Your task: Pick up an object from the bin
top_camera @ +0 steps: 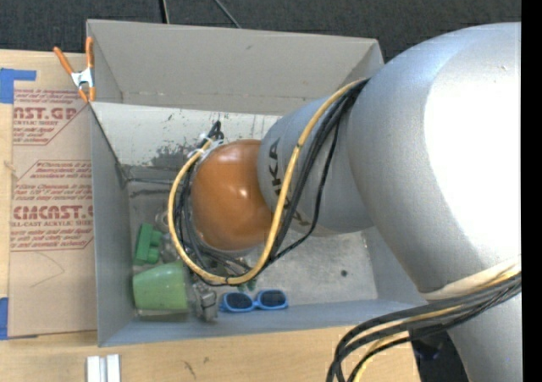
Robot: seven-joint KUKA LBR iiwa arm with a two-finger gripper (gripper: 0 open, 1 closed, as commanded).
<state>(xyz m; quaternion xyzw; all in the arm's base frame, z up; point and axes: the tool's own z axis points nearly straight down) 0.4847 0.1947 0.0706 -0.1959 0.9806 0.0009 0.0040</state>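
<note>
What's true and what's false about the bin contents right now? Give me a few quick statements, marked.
1. A pale green plastic cup lies in the lower left corner of the grey metal bin. True.
2. The blue plastic sunglasses lie against the far wall. False: they lie by the near wall, just right of the cup.
3. A small darker green plastic piece sits just beyond the cup. True.
4. The silver arm reaches in from the view's left. False: it comes in from the right, and its rounded orange cover is over the bin floor.
</note>
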